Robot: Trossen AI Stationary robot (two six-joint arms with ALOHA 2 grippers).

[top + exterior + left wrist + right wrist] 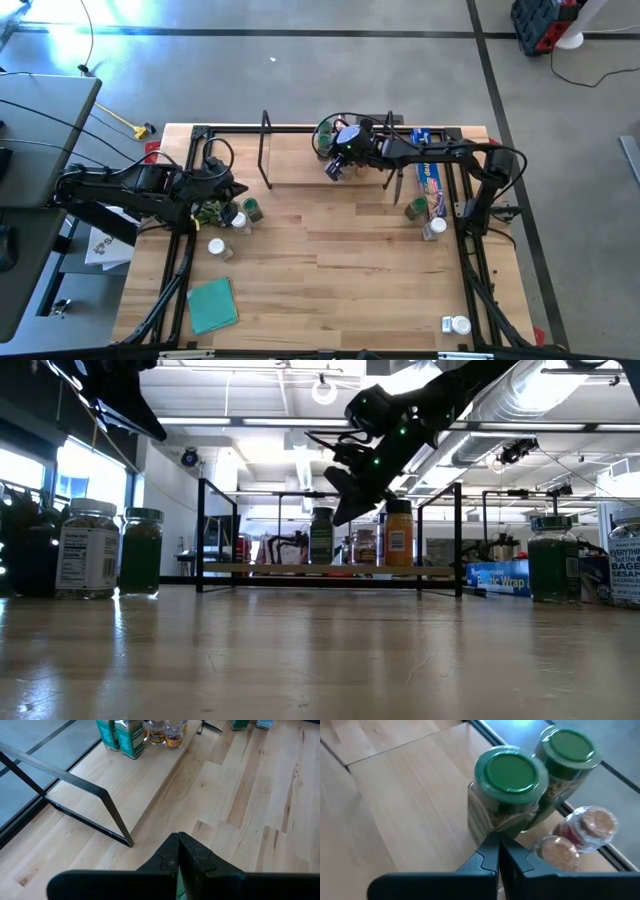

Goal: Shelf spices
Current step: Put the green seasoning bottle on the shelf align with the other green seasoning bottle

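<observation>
Right gripper (pixel 498 851), fingers pressed together and empty, hovers just above two green-lidded spice jars (pixel 510 795) standing on the shelf (pixel 300 165); left gripper (pixel 178 851), likewise closed, waits over jars at table's left.

The high view looks straight down from well above, taking in the whole worktop (pixel 330 260) and the grey floor around it. The low view sits at worktop height, facing level across the boards toward the shelf (pixel 330 569) and the room behind. The left wrist view looks past its own fingers (pixel 187 857) across the shelf from some way off. The right wrist view hangs close above the jars (pixel 512 780) on that shelf, which all four views share.
</observation>
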